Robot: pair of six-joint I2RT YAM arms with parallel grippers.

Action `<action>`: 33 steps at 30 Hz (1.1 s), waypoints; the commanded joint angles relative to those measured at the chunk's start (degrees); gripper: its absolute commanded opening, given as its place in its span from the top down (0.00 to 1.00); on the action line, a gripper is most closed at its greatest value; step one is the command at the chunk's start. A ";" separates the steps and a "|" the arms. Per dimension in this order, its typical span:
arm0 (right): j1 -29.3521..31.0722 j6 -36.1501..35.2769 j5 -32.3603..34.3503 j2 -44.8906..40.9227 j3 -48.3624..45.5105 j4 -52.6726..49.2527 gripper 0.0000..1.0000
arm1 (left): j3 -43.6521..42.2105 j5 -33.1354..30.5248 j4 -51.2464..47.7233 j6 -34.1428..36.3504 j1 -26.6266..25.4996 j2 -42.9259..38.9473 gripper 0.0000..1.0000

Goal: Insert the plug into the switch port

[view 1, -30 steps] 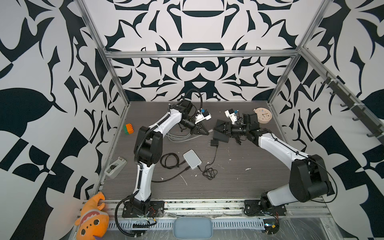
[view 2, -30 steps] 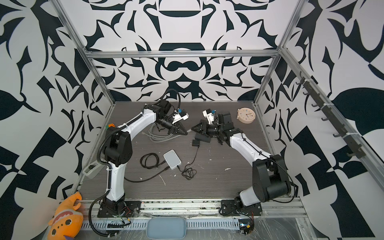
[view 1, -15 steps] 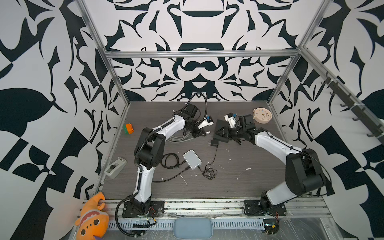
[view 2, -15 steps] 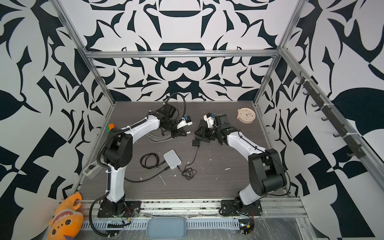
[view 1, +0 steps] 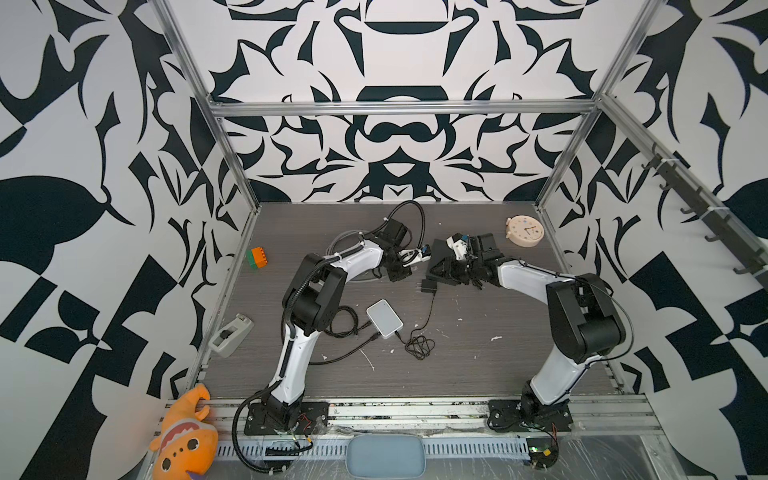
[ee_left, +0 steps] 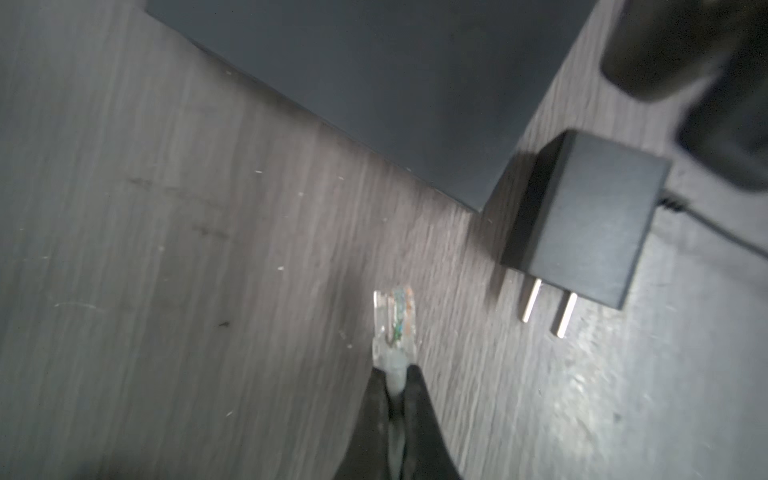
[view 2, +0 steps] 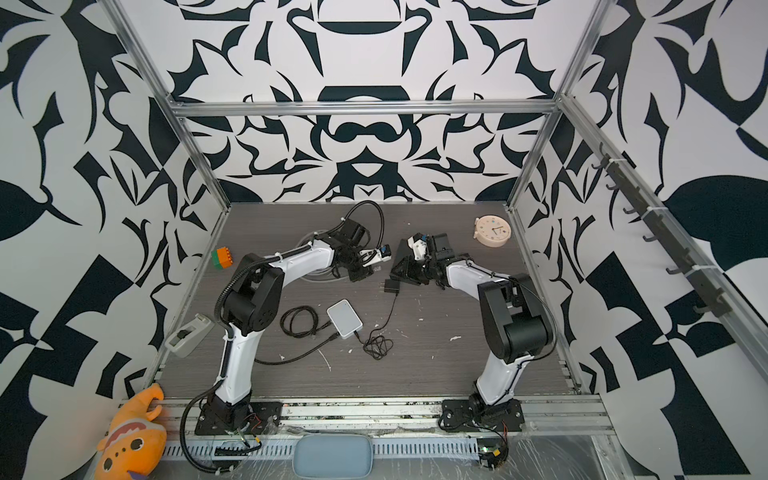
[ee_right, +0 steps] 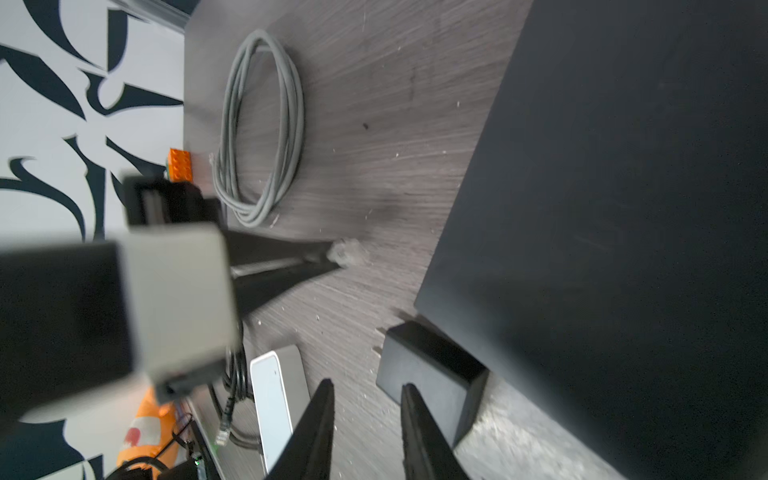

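The table showed matt grey wood grain, scuffed and flecked. The plug was clear, glossy plastic. The switch looked smooth matt black, as did the plastic adapter with its 2 shiny metal prongs. The cable was dull grey, rubbery. The box had a smooth white plastic shell.

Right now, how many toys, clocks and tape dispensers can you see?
Toys: 2, an orange-and-green plastic brick and an orange plush fish.
Clocks: 1, a round beige alarm clock.
Tape dispensers: 1, a grey plastic tape dispenser.
Total: 4.
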 commanded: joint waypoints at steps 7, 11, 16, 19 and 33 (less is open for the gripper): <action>-2.14 11.62 -5.37 1.29 -2.01 14.53 0.68 | -7.34 -7.63 13.83 3.13 -1.48 -6.05 1.00; -2.03 16.72 -6.96 3.22 -2.96 20.73 0.68 | -9.12 -7.12 16.05 2.98 -1.57 -7.38 1.00; -1.65 21.02 -9.06 3.49 -3.67 27.23 0.68 | -11.15 -4.55 17.58 2.33 -1.57 -10.41 1.00; -1.67 21.76 -9.60 1.64 -3.64 27.91 0.68 | -12.16 -2.50 17.46 2.42 -1.48 -12.42 1.00; -0.65 12.48 -9.83 -4.44 0.62 12.98 0.68 | -12.64 5.56 15.36 1.39 -1.05 -16.14 1.00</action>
